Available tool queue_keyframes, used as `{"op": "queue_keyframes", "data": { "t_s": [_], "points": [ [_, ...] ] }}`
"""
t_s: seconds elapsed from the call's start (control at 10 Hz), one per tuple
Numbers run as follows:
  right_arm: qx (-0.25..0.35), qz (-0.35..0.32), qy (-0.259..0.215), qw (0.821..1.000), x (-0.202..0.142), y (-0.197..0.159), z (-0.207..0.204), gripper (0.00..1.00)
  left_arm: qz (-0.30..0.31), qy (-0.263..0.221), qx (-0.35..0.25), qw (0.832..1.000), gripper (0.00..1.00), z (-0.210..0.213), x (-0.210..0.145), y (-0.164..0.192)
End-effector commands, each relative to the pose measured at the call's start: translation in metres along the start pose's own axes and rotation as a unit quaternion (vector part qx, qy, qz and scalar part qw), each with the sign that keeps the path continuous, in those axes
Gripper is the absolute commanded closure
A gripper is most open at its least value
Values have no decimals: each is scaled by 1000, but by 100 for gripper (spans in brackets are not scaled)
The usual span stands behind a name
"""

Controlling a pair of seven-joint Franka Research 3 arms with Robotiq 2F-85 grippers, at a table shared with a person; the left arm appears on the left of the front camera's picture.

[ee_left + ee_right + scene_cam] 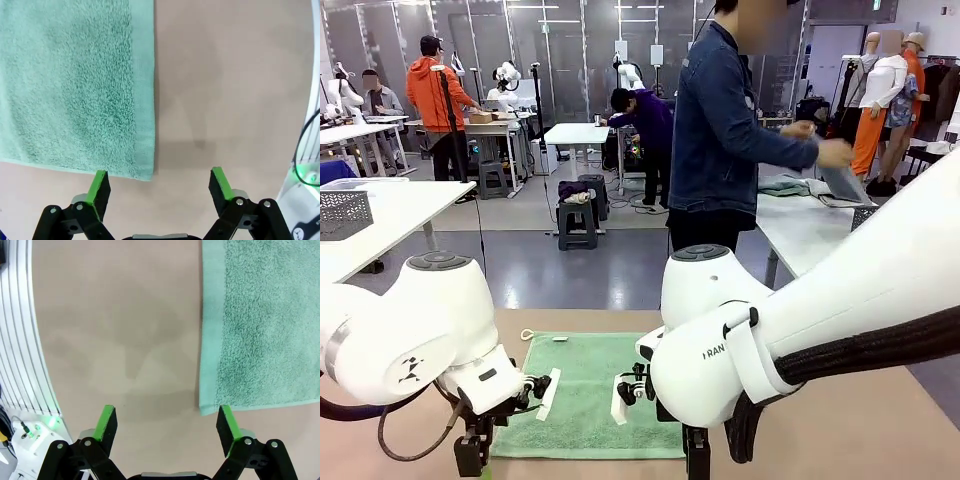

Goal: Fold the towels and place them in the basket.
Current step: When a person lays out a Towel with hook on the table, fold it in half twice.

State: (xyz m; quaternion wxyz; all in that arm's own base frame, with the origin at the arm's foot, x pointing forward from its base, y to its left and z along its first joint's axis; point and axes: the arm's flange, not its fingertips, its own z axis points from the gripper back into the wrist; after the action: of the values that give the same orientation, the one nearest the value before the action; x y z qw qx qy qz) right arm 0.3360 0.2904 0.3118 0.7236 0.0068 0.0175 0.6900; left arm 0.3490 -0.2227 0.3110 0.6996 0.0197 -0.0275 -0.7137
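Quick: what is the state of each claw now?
Left claw: open, empty, near a corner of the green towel.
Right claw: open, empty, near another corner.

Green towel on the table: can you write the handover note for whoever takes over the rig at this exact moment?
Left gripper: open, empty, low over the table at one near corner of the green towel.
Right gripper: open, empty, at the other near corner.
Towel: spread flat and unfolded between the two arms, its white loop at the far left corner.
Person: across the table, turned to a side table.
Done: no fold made yet.
Left: grip both near corners, fold the towel, then stow it.
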Motion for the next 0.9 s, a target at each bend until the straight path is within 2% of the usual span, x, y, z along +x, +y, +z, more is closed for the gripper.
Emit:
{"op": "queue_keyframes", "data": {
  "t_s": [0.0,0.8],
  "points": [
    [-14,5,-4,1000,0,-5,-9,0,8,5,11,1000,0,-11,-7,-9],
    [-12,-1,-16,1000,-8,-17,-26,0,4,-5,7,1000,0,-24,-11,-2]
  ]
}}
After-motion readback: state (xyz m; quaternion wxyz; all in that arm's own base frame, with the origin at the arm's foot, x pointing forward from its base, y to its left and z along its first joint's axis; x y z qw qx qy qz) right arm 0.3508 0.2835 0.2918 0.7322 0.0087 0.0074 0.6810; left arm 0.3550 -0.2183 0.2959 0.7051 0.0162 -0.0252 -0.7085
